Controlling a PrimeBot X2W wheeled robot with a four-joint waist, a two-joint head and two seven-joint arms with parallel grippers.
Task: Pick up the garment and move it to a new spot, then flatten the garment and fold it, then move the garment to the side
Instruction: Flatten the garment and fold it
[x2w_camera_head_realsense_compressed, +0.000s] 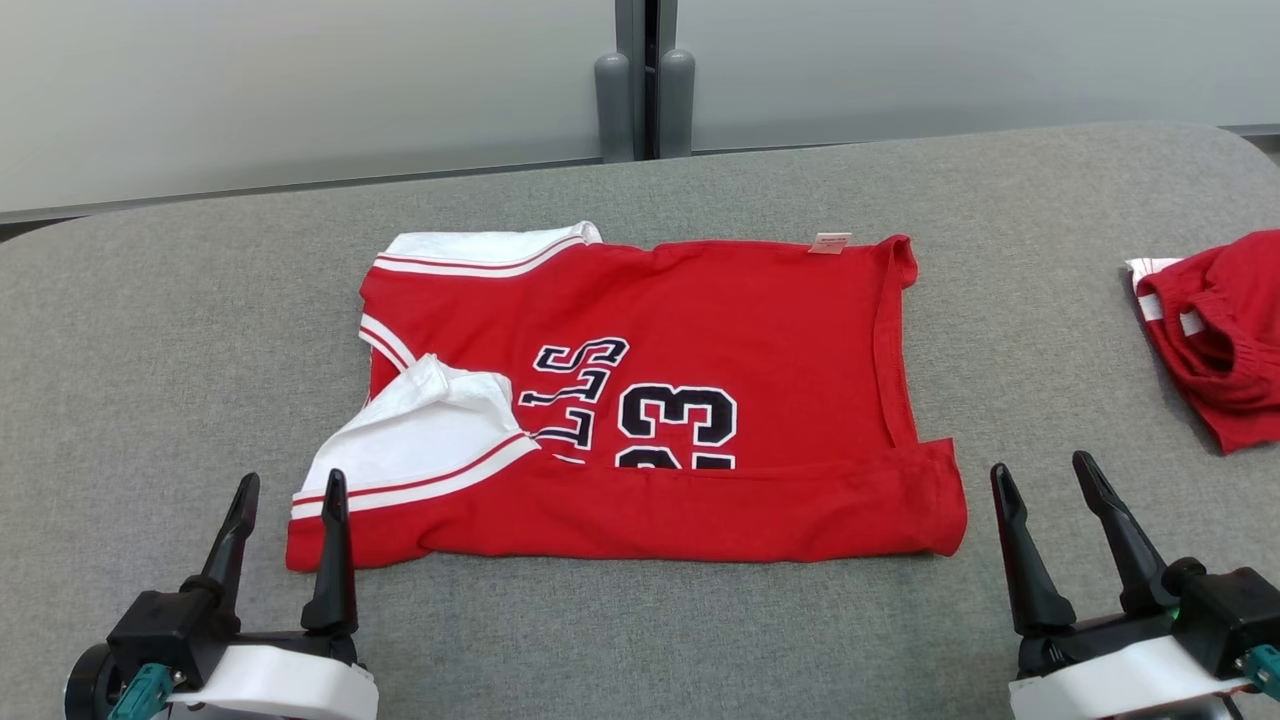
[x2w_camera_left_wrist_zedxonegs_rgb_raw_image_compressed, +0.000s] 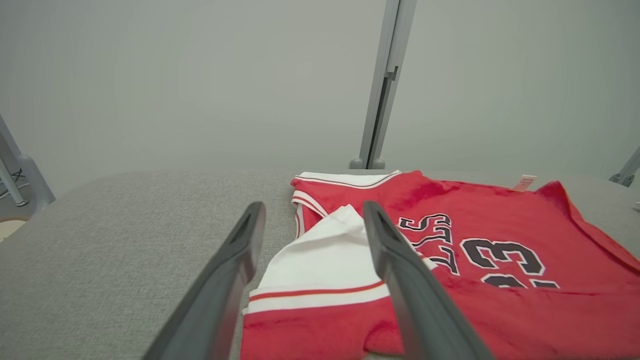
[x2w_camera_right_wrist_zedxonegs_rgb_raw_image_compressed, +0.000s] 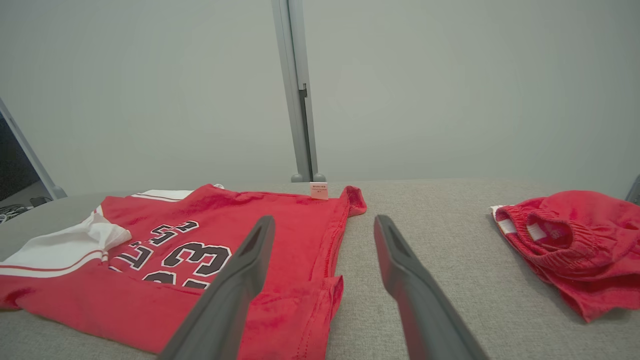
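Note:
The garment (x2w_camera_head_realsense_compressed: 700, 380) is a red jersey with white sleeves and black lettering, lying flat on the grey table with its near edge folded over into a band. It also fills the lower right of the left wrist view (x2w_camera_left_wrist_zedxonegs_rgb_raw_image_compressed: 450, 260) and the lower left of the right wrist view (x2w_camera_right_wrist_zedxonegs_rgb_raw_image_compressed: 175, 250). My left gripper (x2w_camera_head_realsense_compressed: 288, 487) stands open at the jersey's near left corner, above the cloth, holding nothing. Just off the jersey's near right corner, my right gripper (x2w_camera_head_realsense_compressed: 1045, 470) is open and empty too.
A second red garment (x2w_camera_head_realsense_compressed: 1215, 335) with a white-trimmed waistband lies bunched at the table's right edge, seen also in the right wrist view (x2w_camera_right_wrist_zedxonegs_rgb_raw_image_compressed: 570, 245). The grey padded table (x2w_camera_head_realsense_compressed: 150, 350) has bare cloth to the left. A grey post (x2w_camera_head_realsense_compressed: 645, 90) stands behind the far edge.

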